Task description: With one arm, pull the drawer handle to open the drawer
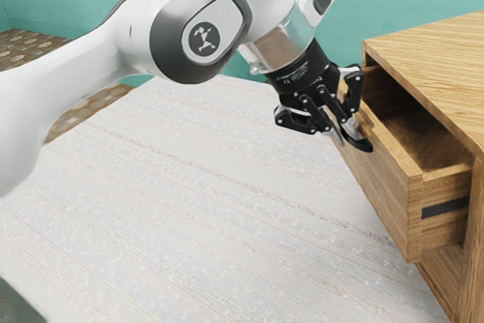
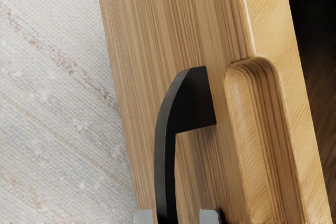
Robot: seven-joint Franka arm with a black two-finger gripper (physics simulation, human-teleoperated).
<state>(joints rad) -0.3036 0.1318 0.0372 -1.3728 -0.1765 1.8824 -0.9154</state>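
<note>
The jaws stand spread around the black curved handle (image 2: 181, 108) of the light wooden drawer (image 1: 382, 187). One fingertip lies against the handle and the other stands a little apart, so they hook it more than they pinch it. The drawer is partly out of the oak-coloured wooden cabinet (image 1: 431, 51). I judge the handle may slip free if the pull goes sideways or tilts. Toward the exterior view's left, the pale grey desk (image 1: 189, 209) gives wide free room. The cabinet's top corner is near the wrist.
</note>
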